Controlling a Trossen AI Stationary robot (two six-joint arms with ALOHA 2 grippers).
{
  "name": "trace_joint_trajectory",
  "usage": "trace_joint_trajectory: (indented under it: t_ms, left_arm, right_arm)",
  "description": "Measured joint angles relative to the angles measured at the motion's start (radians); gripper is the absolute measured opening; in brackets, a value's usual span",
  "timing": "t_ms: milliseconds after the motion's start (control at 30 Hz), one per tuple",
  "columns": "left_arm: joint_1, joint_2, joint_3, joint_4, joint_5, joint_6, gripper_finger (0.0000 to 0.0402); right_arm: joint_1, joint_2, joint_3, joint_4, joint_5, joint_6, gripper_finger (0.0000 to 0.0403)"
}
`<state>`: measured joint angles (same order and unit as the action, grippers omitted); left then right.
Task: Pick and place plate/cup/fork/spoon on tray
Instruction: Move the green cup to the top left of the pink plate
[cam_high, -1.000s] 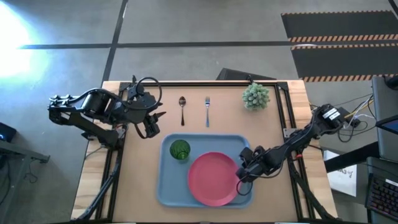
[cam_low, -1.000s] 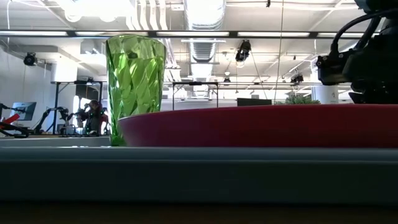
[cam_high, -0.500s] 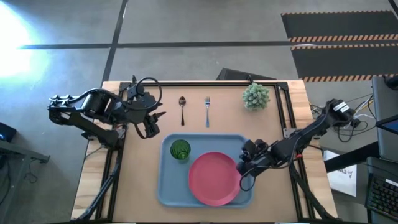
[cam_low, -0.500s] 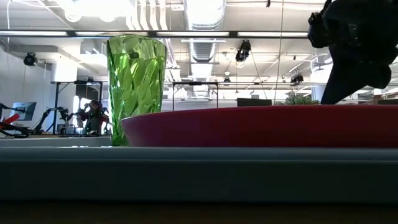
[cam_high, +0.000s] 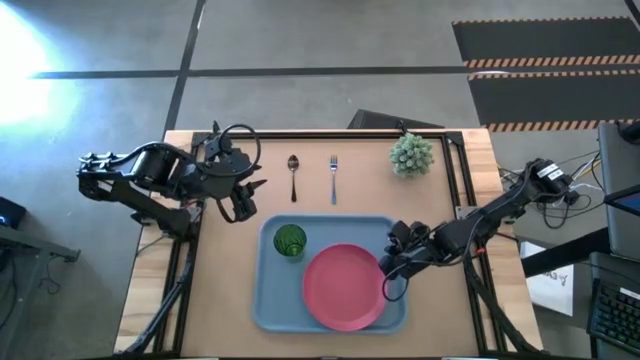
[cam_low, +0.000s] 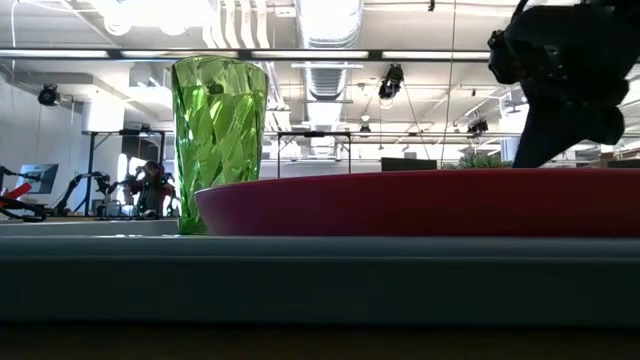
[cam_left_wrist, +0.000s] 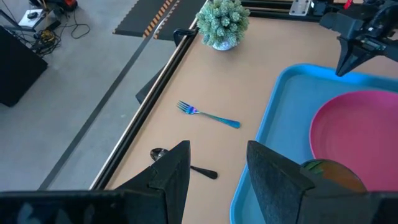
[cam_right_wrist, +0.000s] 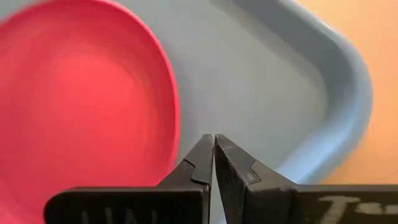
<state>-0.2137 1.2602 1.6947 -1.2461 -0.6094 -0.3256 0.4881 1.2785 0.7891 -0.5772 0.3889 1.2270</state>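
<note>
Fingers first: the right gripper (cam_high: 385, 276) has its two dark fingers (cam_right_wrist: 200, 163) pressed together with nothing between them, their tips poised over the light-blue tray (cam_high: 262, 300) just beside the right edge of the plate (cam_high: 344, 287). The left gripper (cam_high: 252, 188) hangs over the bare table to the left of the tray's far-left corner, its fingers (cam_left_wrist: 176, 168) spread apart and empty.

Going down by size, the wooden table (cam_high: 220, 290) carries everything. The tray sits at its near middle, long side across. On the tray's right half lies the round pink-red plate, flat, and it looks as if its edge reaches the near rim. The small spiky potted plant (cam_high: 411, 154) stands off the tray at the far right of the table. The translucent green cup (cam_high: 289, 240) stands upright in the tray's far-left part, close beside the plate; from table height it rises well above the plate's rim (cam_low: 420, 200). The spoon (cam_high: 293, 174) and the fork (cam_high: 333, 177) lie on the bare table beyond the tray, side by side and apart, both pointing away from the tray, the spoon to the left of the fork.
</note>
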Motion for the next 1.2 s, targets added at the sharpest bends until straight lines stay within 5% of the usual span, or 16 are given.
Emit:
trace_joint_trajectory:
  t_ms: [367, 533, 933, 1200]
  left_arm:
    - [0.000, 0.001, 0.000, 0.000, 0.000, 0.000, 0.0142]
    - [0.000, 0.001, 0.000, -0.001, 0.000, 0.002, 0.0142]
    - [0.000, -0.029, 0.001, -0.023, 0.002, 0.045, 0.0142]
    - [0.000, -0.106, 0.002, -0.056, 0.002, 0.049, 0.0142]
  right_arm:
    - [-0.095, 0.000, 0.093, 0.268, -0.008, -0.300, 0.0009]
    - [-0.180, 0.009, 0.224, 0.268, -0.128, -0.494, 0.0025]
    - [-0.319, 0.220, 0.636, -0.031, -0.344, -0.732, 0.0142]
    - [-0.391, 0.405, 0.813, -0.073, -0.523, -0.833, 0.0177]
